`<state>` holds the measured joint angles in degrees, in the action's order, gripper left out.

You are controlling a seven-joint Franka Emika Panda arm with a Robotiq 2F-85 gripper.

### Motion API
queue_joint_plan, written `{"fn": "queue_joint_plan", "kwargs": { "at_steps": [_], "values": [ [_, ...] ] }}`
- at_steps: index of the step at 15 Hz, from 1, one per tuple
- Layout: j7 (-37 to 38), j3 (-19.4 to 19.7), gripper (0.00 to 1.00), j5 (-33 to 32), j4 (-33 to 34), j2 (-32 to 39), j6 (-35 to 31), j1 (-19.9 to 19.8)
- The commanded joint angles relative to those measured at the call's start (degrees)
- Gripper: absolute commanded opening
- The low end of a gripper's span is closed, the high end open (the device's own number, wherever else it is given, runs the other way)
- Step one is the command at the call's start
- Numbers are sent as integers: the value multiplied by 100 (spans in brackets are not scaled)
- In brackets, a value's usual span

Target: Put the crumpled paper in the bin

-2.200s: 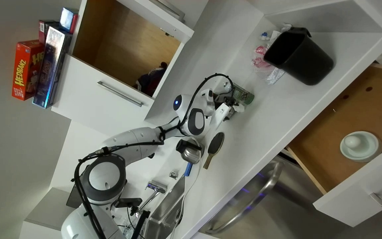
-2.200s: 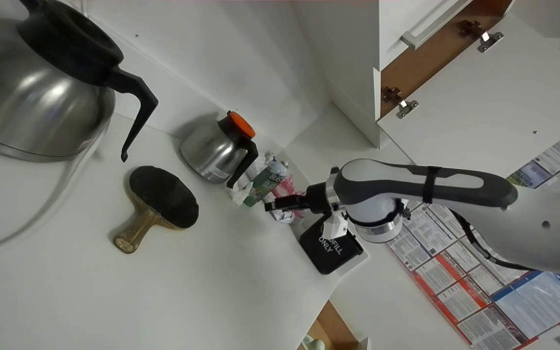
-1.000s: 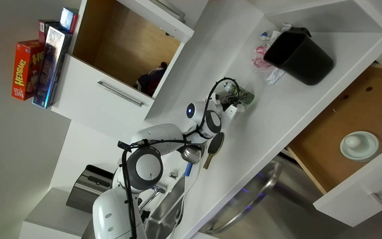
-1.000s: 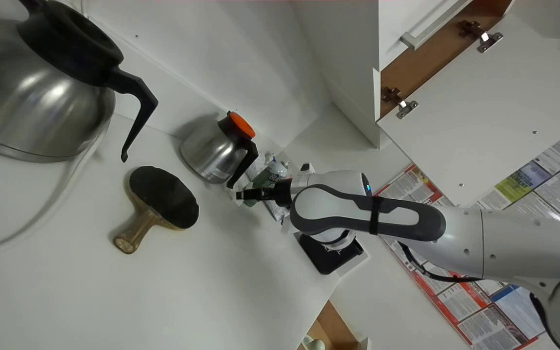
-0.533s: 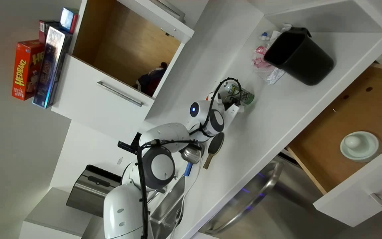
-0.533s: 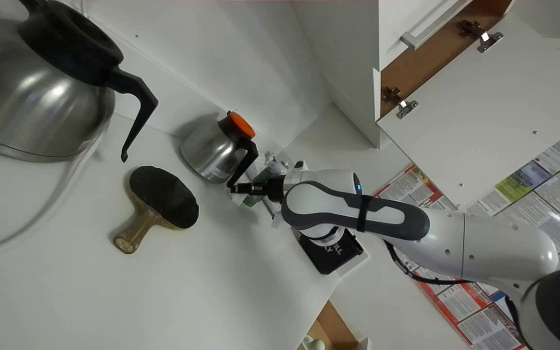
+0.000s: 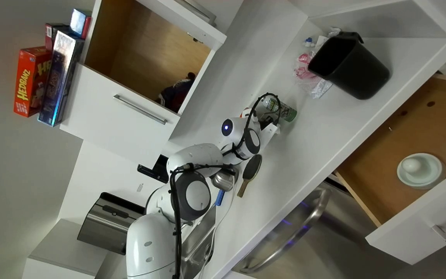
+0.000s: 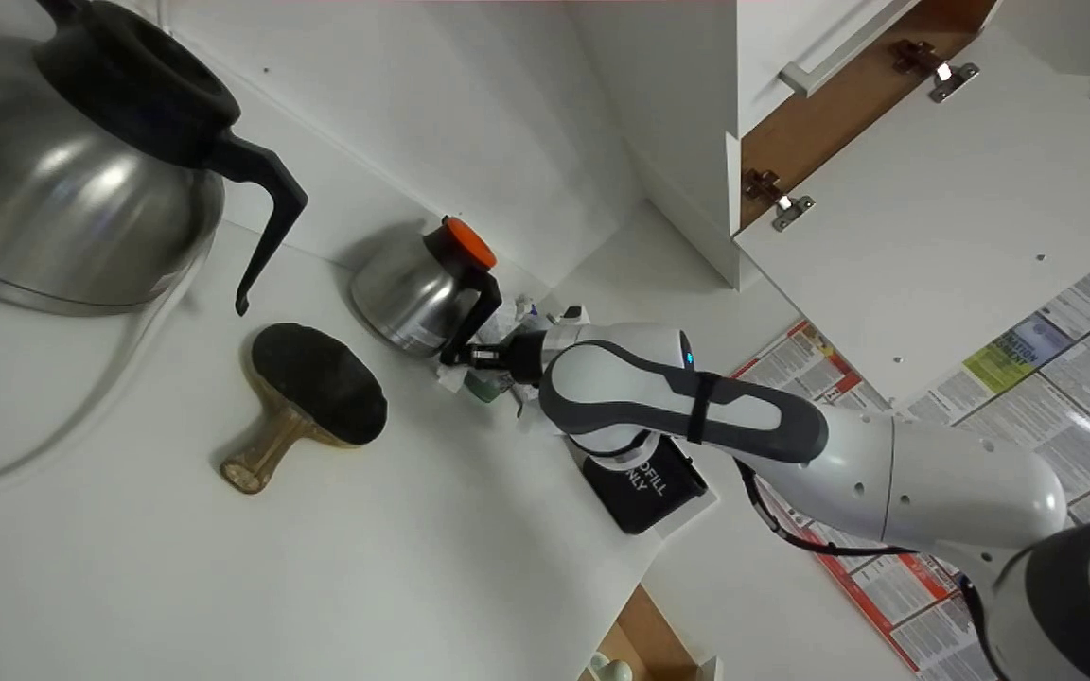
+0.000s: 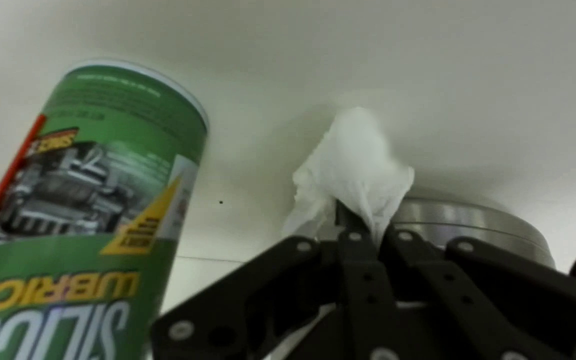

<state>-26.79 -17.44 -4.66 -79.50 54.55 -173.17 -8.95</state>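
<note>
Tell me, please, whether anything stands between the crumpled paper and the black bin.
Yes: the green spray can stands beside the crumpled paper, toward the black bin, and plastic wrapping lies beside the bin. Nothing visible covers the bin's opening.

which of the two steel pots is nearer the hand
The orange-topped pot, its black handle right by the hand; the black-topped pot stands clearly farther off.
</note>
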Motion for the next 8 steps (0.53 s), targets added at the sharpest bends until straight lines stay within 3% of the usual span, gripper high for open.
{"fn": "queue_joint_plan", "kwargs": {
  "at_steps": [1, 8],
  "values": [
    [164, -149, 0, -52, -617, -533, 142, -106],
    [1232, 747, 1, -36, -2528, -2356, 548, 561]
  ]
}}
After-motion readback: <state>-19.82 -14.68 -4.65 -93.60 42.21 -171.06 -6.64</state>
